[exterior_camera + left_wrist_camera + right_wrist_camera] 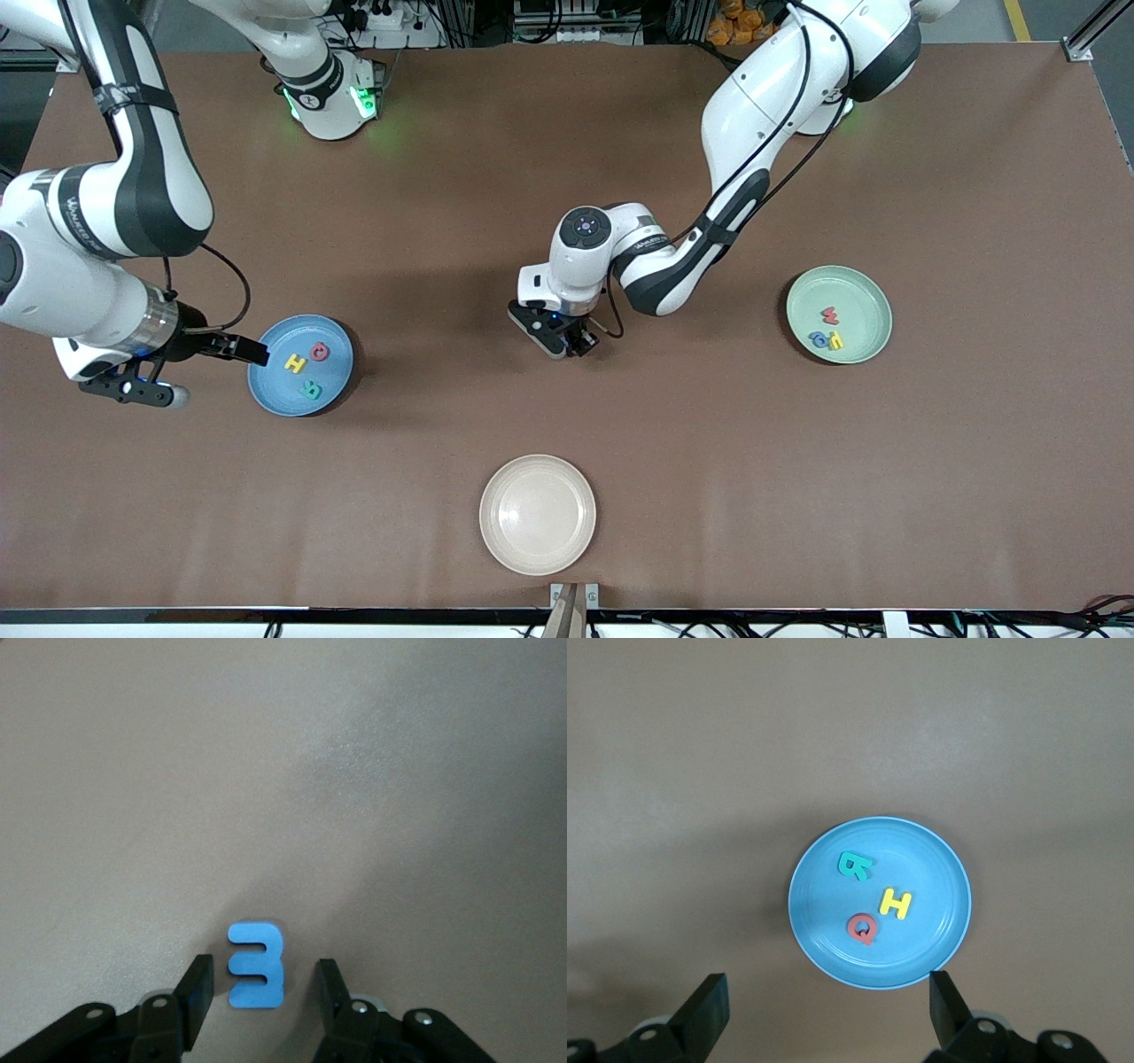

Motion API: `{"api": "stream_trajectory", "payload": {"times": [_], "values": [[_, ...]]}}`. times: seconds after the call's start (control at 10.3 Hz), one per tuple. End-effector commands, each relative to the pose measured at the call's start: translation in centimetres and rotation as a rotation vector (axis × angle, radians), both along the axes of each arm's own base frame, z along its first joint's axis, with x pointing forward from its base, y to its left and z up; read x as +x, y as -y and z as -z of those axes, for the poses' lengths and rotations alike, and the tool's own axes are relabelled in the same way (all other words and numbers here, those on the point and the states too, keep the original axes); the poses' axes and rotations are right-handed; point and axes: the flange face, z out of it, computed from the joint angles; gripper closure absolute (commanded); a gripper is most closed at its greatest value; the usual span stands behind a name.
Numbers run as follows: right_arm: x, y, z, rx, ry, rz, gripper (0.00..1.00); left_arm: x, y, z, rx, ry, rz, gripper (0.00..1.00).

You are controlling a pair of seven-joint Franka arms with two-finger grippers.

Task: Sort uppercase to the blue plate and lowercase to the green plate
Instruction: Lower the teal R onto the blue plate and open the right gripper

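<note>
Brown worktop (797, 496), three plates on it.

Your left gripper (574, 341) is down at the middle of the worktop. In its wrist view the jaws stand part open, one on each side of a small light-blue three-pronged foam letter (256, 965) lying flat on the bare worktop. You can see a gap between the letter and each jaw; nothing is gripped. The front view hides this letter under the gripper.

Your right gripper (232, 347) hangs over the rim of the round mid-blue plate (270, 394) at the right arm's end, at about 9 o'clock on that plate as the front view shows it. Its jaws are wide apart and hold nothing.

On the blue plate: yellow foam H (295, 362) near the centre, red foam Q (320, 352) just beside it at 1 o'clock, teal foam R (310, 387) at 5 o'clock. They lie close together, and you cannot tell whether any touch.

The round pale mint-green plate (864, 292) sits toward the left arm's end. On it: a red foam w/m-shaped letter (830, 315), and nearer the front camera a blue rounded foam letter (819, 338) beside a yellow foam n/u-shaped letter (835, 340).

A round cream plate (538, 514) lies at the front edge, at 6 o'clock from the left gripper.
</note>
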Motion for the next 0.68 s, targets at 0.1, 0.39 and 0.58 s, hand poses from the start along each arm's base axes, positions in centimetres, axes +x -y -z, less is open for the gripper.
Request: {"api": "stream_trajectory", "payload": {"times": [0.1, 0.39, 0.58], "values": [[-1.2, -0.2, -1.2, 0.015, -0.001, -0.010, 0.00, 0.6, 0.1, 0.5, 0.004, 0.016, 0.035, 0.84], [-2.3, -0.4, -4.6, 0.006, 0.029, -0.025, 0.00, 0.9, 0.2, -0.5, -0.007, 0.024, 0.025, 1.00], [-3.8, 0.2, -8.6, -0.005, 0.057, -0.082, 0.00, 2.8, -1.3, -2.6, -0.007, 0.040, -0.007, 1.00]]}}
